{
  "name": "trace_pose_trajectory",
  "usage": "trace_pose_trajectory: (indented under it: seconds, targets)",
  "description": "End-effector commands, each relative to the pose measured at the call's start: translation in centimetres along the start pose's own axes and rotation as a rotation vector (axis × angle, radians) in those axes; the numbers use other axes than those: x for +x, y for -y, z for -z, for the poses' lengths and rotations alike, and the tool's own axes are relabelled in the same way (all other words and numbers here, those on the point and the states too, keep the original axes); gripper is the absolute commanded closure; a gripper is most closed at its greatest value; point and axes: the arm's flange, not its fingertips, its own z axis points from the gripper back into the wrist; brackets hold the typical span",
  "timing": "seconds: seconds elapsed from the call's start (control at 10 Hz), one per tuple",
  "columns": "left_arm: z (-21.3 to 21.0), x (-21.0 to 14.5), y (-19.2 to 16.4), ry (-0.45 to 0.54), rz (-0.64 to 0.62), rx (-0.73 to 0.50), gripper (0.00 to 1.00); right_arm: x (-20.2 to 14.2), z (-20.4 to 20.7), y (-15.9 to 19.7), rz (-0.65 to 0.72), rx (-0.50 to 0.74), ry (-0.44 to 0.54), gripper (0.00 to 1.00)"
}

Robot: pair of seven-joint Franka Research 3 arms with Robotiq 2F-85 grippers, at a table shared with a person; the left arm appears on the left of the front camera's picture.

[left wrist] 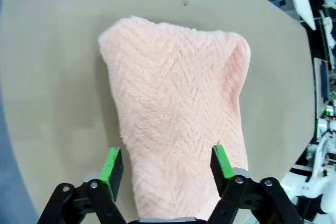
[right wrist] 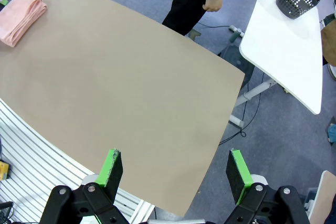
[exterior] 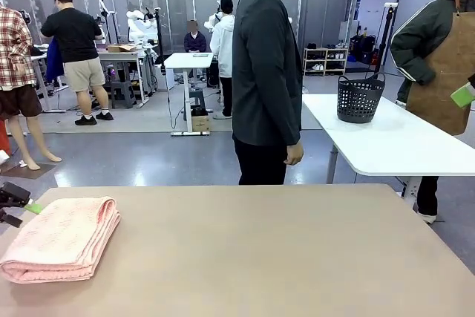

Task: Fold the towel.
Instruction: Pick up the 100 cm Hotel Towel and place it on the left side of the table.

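The towel (exterior: pixel 63 239) lies folded into a thick pale pink pad at the left end of the tan table (exterior: pixel 260 257). Its herringbone weave shows close up in the left wrist view, where the towel (left wrist: pixel 178 114) runs away from the camera. My left gripper (left wrist: pixel 167 169) is open, its green pads standing on either side of the towel's near end without pinching it. From the front, the left gripper (exterior: pixel 22 206) sits low at the table's left edge, just beside the towel. My right gripper (right wrist: pixel 176 169) is open and empty high above the table, with the towel (right wrist: pixel 21 15) far off.
A person in a dark jacket (exterior: pixel 266 79) stands at the far side of the table, hands down. A dark basket (exterior: pixel 360 98) sits on a white table (exterior: pixel 393 142) at the back right. Another person in an apron (exterior: pixel 441 57) stands beside it.
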Motion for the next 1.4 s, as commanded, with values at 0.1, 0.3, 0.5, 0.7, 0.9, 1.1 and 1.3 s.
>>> trace_pose_trajectory:
  seconds: [0.1, 0.3, 0.5, 0.7, 0.9, 1.1, 1.3]
  targets:
    - [-2.7, -0.2, 1.6, 0.036, 0.046, 0.048, 0.00, -0.1, -0.1, 0.0, 0.001, 0.000, -0.005, 0.00]
    - [-3.8, -0.7, 2.5, 0.041, 0.069, 0.045, 0.00, -0.1, -0.1, 0.0, 0.001, 0.000, -0.005, 0.00]
    - [-4.2, -1.5, 3.1, 0.045, 0.104, 0.018, 0.00, -0.1, -0.1, 0.0, 0.001, 0.000, -0.005, 0.00]
    - [-3.9, 0.1, 2.5, 0.058, 0.067, 0.034, 0.00, -0.1, -0.1, 0.0, 0.001, 0.000, -0.005, 0.00]
    - [-3.9, 0.1, 2.5, 0.058, 0.067, 0.034, 0.00, -0.1, -0.1, 0.0, 0.001, 0.000, -0.005, 0.00]
    - [-3.9, 0.1, 2.5, 0.058, 0.067, 0.034, 0.00, -0.1, -0.1, 0.0, 0.001, 0.000, -0.005, 0.00]
    - [-3.9, 0.1, 2.5, 0.058, 0.067, 0.034, 0.00, -0.1, -0.1, 0.0, 0.001, 0.000, -0.005, 0.00]
